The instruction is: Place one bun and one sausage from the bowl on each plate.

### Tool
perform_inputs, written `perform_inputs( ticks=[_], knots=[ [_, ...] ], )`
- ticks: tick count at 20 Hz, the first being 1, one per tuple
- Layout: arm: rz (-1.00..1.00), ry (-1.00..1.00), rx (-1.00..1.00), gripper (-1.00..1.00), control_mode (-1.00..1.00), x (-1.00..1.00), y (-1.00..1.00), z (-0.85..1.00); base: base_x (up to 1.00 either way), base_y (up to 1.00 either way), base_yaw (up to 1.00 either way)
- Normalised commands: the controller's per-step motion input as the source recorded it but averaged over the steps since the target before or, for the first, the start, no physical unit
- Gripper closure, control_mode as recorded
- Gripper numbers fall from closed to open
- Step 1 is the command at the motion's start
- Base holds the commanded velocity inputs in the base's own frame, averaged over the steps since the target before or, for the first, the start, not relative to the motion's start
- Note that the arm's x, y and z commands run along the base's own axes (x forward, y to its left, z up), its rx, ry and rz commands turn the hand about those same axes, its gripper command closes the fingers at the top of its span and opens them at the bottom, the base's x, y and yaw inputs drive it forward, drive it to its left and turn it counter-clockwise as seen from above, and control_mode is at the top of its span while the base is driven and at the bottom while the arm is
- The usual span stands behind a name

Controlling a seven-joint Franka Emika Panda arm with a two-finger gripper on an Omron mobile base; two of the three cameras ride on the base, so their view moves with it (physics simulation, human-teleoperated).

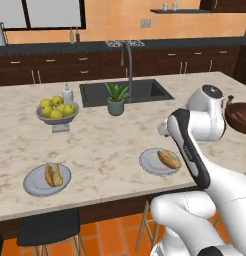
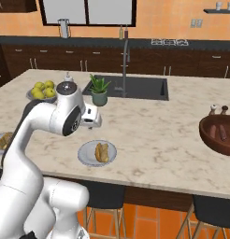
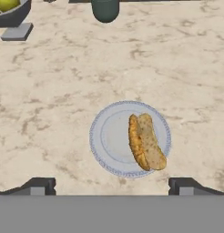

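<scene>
- Your gripper (image 3: 112, 185) has its dark jaws spread wide at the hand view's bottom, holding nothing.
- A long, crusty bun (image 3: 146, 142) lies mid-frame on a round, pale, rimmed plate (image 3: 104, 139).
- The round reddish-brown bowl (image 2: 211, 138) sits at the right edge of the right base view.

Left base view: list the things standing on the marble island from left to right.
Grey plate with a bun → grey footed bowl of yellow fruit → potted green plant → second grey plate with a bun → dark reddish-brown wooden bowl.

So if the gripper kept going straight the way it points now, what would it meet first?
Most likely the plate on the counter, or the bun lying on its right half. The open gripper points down at it with nothing between; exact landing point is hard to judge.
</scene>
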Motion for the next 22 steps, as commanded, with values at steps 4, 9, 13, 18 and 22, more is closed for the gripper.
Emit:
perform_inputs(
  ticks=[4,9,13,18,22],
  knots=[
    [0.01,-0.05,0.00,-1.00,-1.00,-0.26,0.00,1.00,0.00,0.00,0.00],
    [0.00,0.00,0.00,-1.00,-1.00,-0.12,0.00,1.00,0.00,0.00,0.00],
    [0.00,0.02,0.00,-1.00,-1.00,-0.17,0.00,0.50,0.00,0.00,0.00],
    [0.00,0.00,0.00,-1.00,-1.00,0.00,0.00,0.00,0.00,0.00,0.00],
    [0.00,0.00,0.00,-1.00,1.00,0.00,0.00,0.00,-0.18,0.00,0.00]
  ],
)
